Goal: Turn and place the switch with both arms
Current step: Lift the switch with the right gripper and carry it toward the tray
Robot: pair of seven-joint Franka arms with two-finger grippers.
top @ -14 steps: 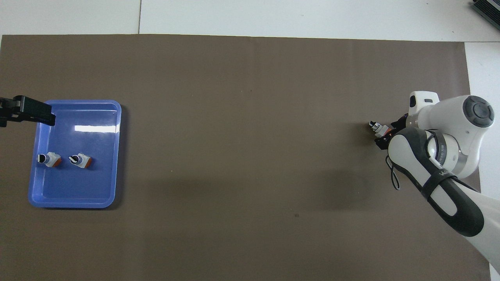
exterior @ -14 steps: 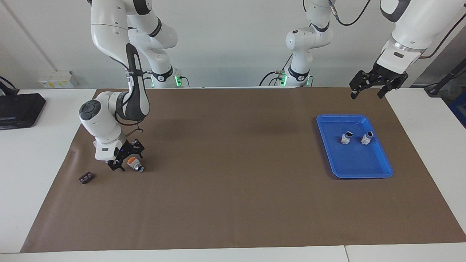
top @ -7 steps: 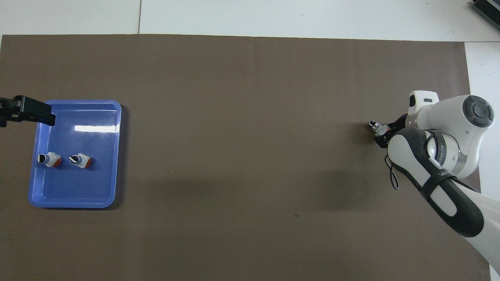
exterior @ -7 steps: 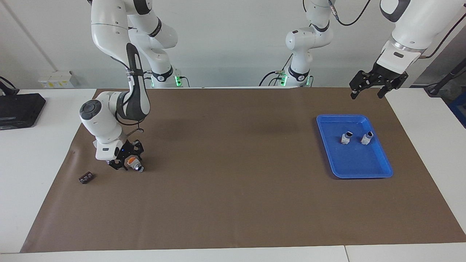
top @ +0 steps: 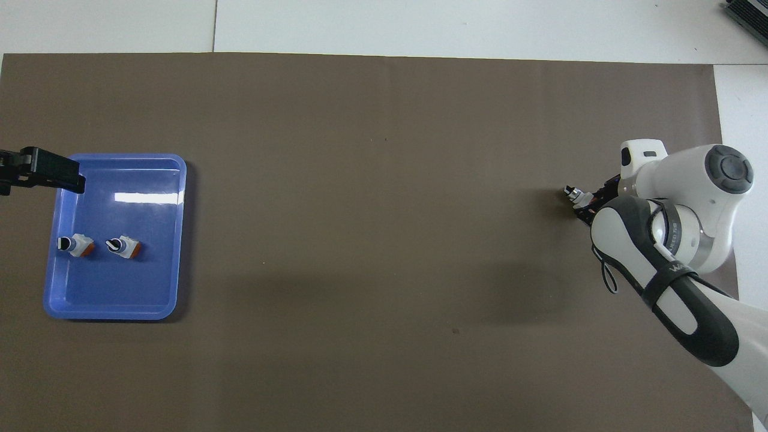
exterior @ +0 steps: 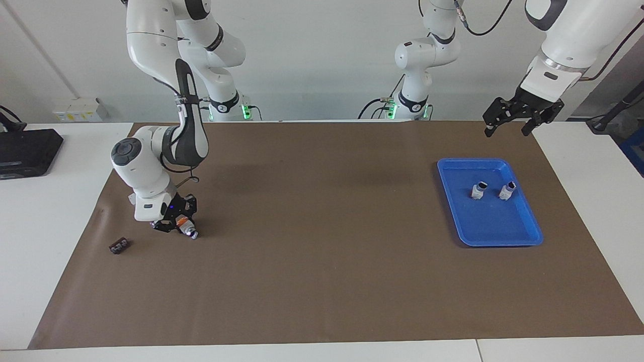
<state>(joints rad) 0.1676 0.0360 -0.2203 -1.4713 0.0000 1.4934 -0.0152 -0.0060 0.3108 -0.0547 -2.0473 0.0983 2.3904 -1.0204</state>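
The switch [exterior: 187, 227] is small and white with an orange end and a dark tip. It lies on the brown mat toward the right arm's end of the table. My right gripper [exterior: 176, 226] is low over the mat and shut on the switch. In the overhead view the switch's dark tip [top: 572, 192] pokes out from the right gripper [top: 591, 201], whose arm hides most of it. My left gripper [exterior: 508, 131] is open and empty. It waits in the air by the blue tray's [exterior: 523, 232] end farther from the robots, and shows in the overhead view [top: 42, 171] too.
The blue tray [top: 111, 306] holds two small white dark-capped pieces [exterior: 478, 191] [exterior: 507, 190] side by side. A small dark part [exterior: 119, 246] lies on the mat beside the right gripper. A black device [exterior: 25, 151] sits on the white table off the mat.
My right gripper's fingers have closed in on the switch and the wrist has shifted slightly. The left arm has not moved.
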